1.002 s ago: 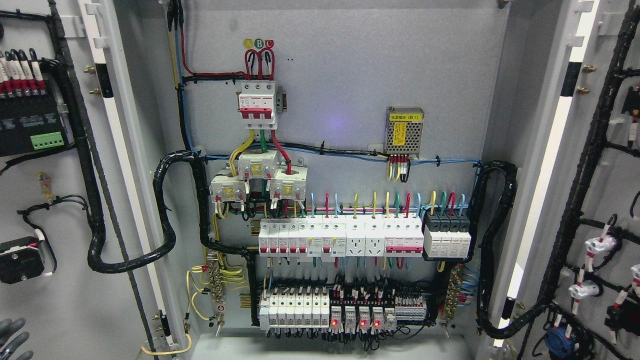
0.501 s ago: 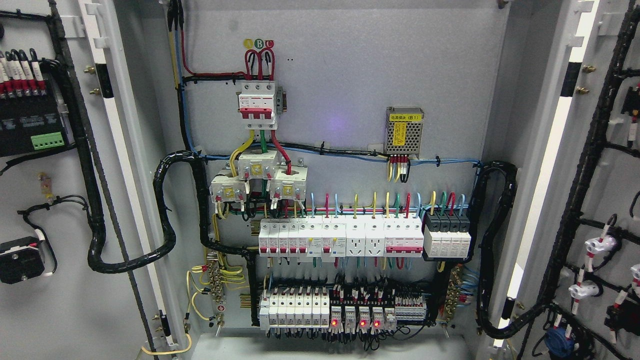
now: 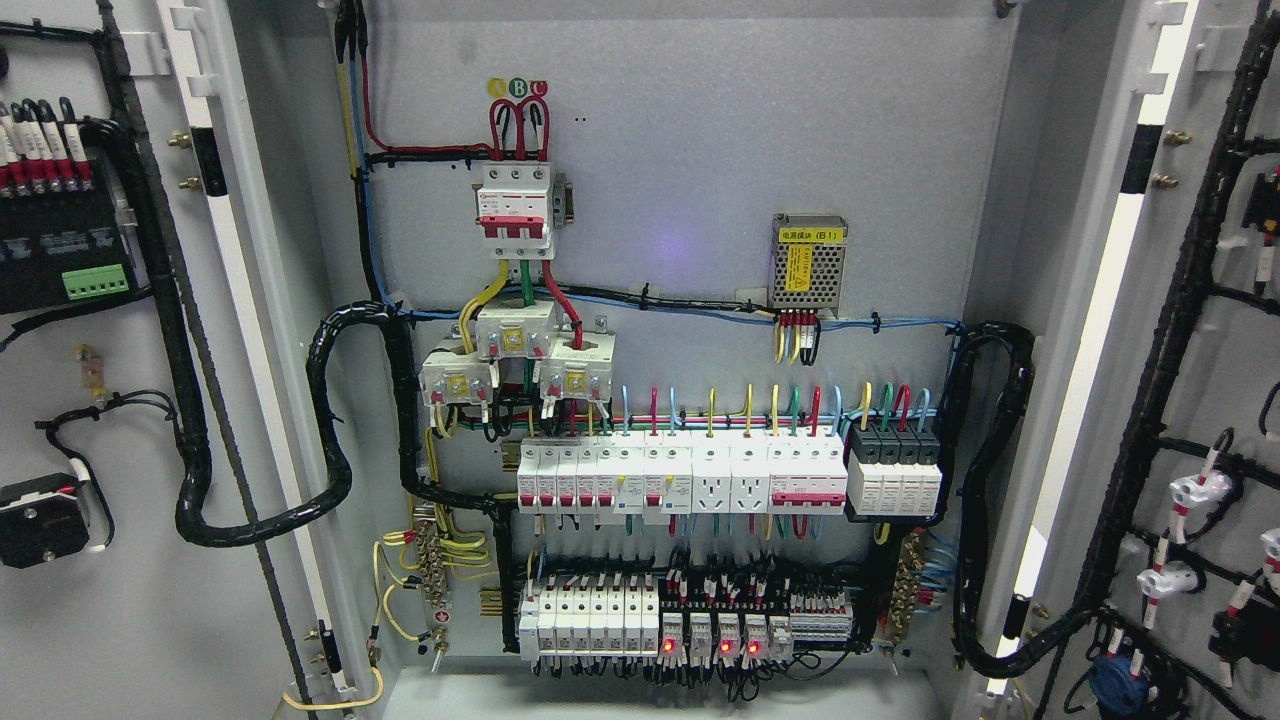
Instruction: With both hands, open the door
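The grey electrical cabinet stands wide open. Its left door (image 3: 90, 620) is swung out to the left, showing its inner face with black cable looms and a green terminal block (image 3: 95, 284). The right door (image 3: 1225, 330) is swung out to the right, its inner face carrying black wiring and white connectors. Between them the back panel (image 3: 700, 150) is fully exposed. Neither of my hands shows anywhere in the head view.
On the back panel sit a red-and-white main breaker (image 3: 515, 208), a metal power supply (image 3: 809, 260), a row of white breakers (image 3: 680, 478) and relays with red lights (image 3: 710, 640). Thick black cable loops (image 3: 330, 420) hang at both door hinges.
Grey fingertips of my left hand showed at the lower left corner one second ago; they dropped out of view by half a second ago. The doors have not moved.
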`<state>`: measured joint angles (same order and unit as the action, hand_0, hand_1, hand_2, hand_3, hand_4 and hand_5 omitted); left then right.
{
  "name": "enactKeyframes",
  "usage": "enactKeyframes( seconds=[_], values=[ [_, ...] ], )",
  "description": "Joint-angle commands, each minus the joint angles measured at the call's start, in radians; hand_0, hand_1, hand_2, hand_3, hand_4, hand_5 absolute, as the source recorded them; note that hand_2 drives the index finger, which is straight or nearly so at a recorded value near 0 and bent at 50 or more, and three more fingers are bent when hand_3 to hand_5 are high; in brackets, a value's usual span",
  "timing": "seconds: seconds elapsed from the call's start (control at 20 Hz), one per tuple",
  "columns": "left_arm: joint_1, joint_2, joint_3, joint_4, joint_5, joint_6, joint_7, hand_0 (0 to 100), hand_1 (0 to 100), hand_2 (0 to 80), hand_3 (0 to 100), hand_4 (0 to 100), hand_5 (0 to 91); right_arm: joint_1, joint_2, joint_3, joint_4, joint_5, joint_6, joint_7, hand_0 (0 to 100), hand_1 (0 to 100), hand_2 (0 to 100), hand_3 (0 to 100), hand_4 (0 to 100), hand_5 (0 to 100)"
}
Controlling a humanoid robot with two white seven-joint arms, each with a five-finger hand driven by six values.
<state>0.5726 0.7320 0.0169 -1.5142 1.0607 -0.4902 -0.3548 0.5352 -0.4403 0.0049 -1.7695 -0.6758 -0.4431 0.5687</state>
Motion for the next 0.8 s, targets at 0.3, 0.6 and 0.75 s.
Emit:
enactKeyframes(
  seconds=[0.3, 0.6, 0.75],
  values=[
    [-0.045, -0.137, -0.270, 0.445, -0.028, 0.004, -0.087, 0, 0, 0.0, 0, 0, 0.0, -0.057, 0.170, 0.124, 0.651, 0.136, -0.003, 0.002, 0, 0, 0, 0, 0, 0],
    [-0.132, -0.239, -0.316, 0.719, -0.070, 0.004, -0.180, 0, 0, 0.0, 0, 0, 0.0, -0.081, 0.216, 0.115, 0.884, 0.170, -0.006, 0.002, 0, 0, 0, 0, 0, 0],
    [-0.166, -0.284, -0.315, 0.831, -0.108, 0.004, -0.210, 0, 0, 0.0, 0, 0, 0.0, -0.081, 0.229, 0.119, 0.973, 0.206, -0.006, 0.000, 0, 0, 0, 0, 0, 0]
  ],
)
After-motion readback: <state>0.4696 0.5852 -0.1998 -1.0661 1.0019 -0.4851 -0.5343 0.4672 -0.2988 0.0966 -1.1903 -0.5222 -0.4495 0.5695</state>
